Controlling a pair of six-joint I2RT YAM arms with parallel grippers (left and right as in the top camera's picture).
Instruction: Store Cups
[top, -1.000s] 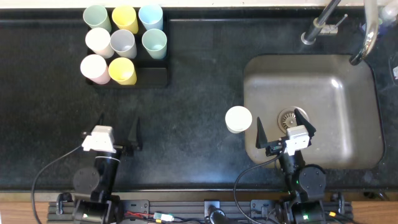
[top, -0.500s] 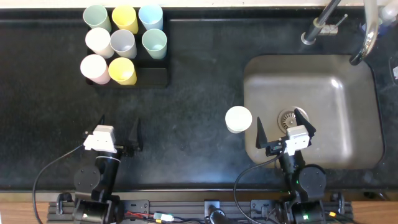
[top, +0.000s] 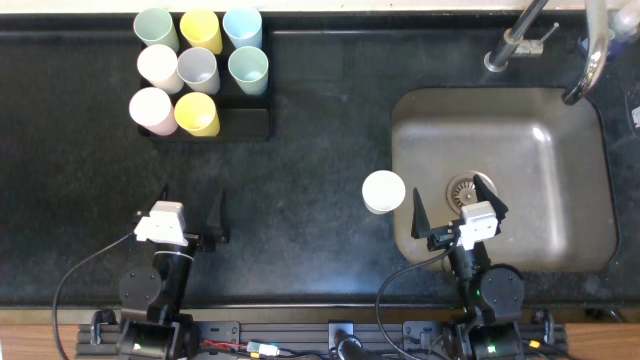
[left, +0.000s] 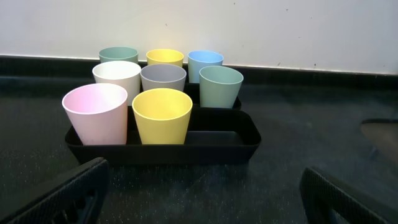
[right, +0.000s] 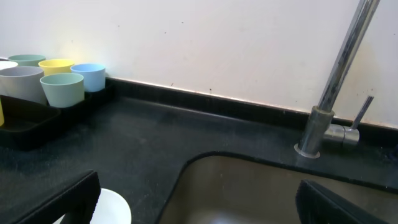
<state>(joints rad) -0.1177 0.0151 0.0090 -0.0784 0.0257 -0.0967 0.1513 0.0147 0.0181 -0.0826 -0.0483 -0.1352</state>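
Note:
A black tray (top: 250, 124) at the back left holds several upright cups in pastel colours; its front right slot is bare. In the left wrist view the pink cup (left: 96, 114) and yellow cup (left: 162, 116) stand at the tray's (left: 186, 148) front. A white cup (top: 383, 191) stands alone on the counter beside the sink's left rim, its edge showing in the right wrist view (right: 111, 208). My left gripper (top: 191, 214) sits open near the front edge, well short of the tray. My right gripper (top: 450, 205) is open over the sink's front left, next to the white cup.
A steel sink (top: 560, 160) with a drain (top: 462, 187) fills the right side, with a faucet (top: 520, 35) behind it. The dark counter (top: 310, 180) runs between tray and sink. A wall backs the counter.

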